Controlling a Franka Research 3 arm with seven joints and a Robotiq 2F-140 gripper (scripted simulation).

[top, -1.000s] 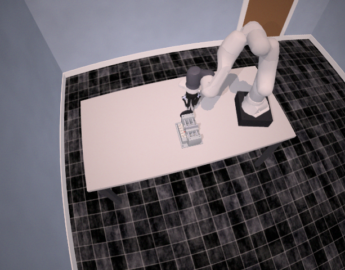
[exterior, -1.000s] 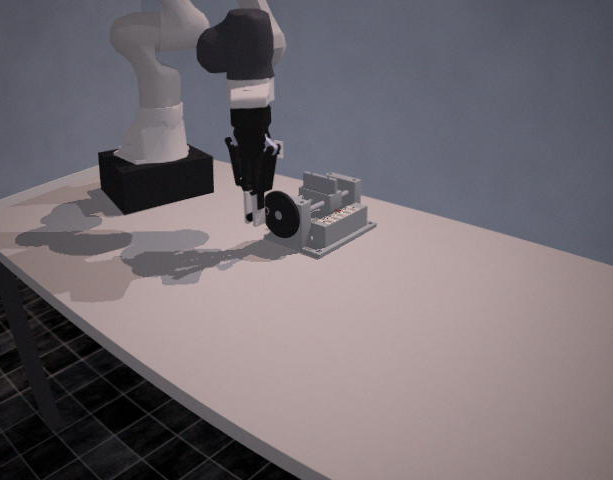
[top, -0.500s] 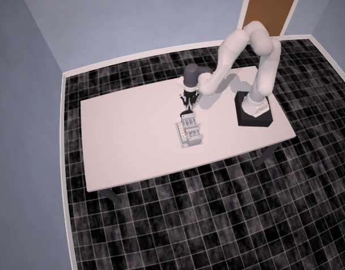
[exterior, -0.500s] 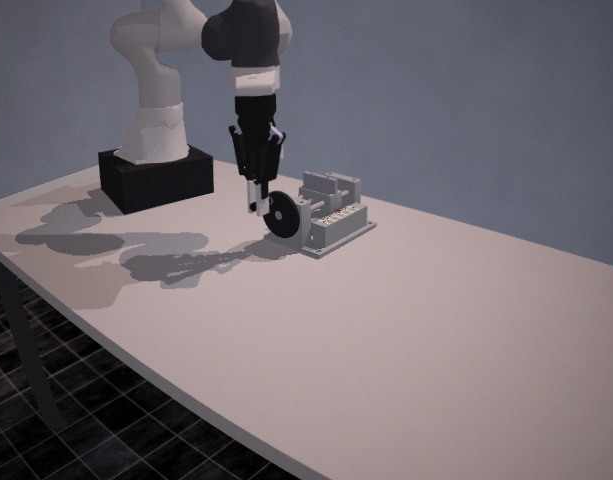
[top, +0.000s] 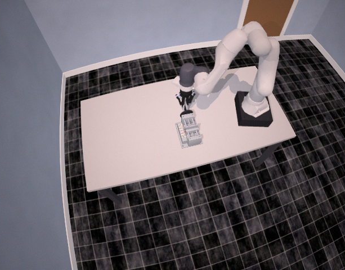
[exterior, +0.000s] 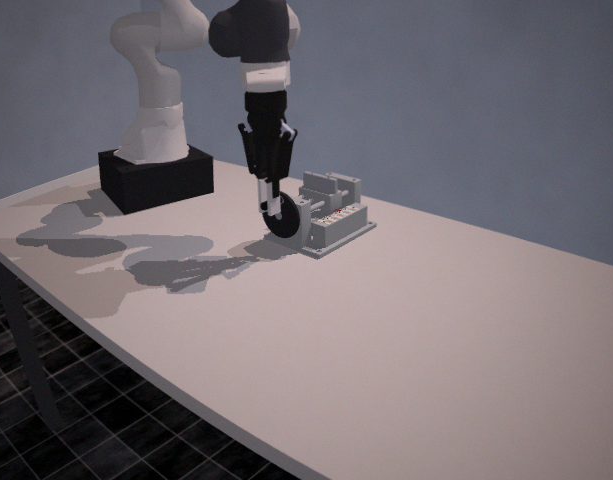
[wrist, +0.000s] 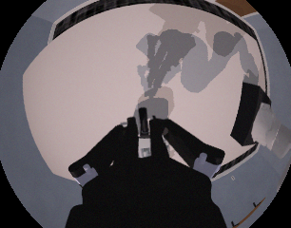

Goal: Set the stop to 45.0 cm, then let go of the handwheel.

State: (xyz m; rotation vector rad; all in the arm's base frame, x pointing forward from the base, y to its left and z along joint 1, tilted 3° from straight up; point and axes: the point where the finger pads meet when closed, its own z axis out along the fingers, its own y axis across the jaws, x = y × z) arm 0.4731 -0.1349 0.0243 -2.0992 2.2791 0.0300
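Top view: my claw is at the handwheel, on the end of the stop fixture; fixture rests on surface.

Exterior view: my claw is clamped on the crank handle. Scale figures are illegible; overshooting 45.0 cm is possible if I turn too far.

Wrist view: the handle lies between my fingers. Off-arc travel could cause slip; a sideways release could shift the setting.
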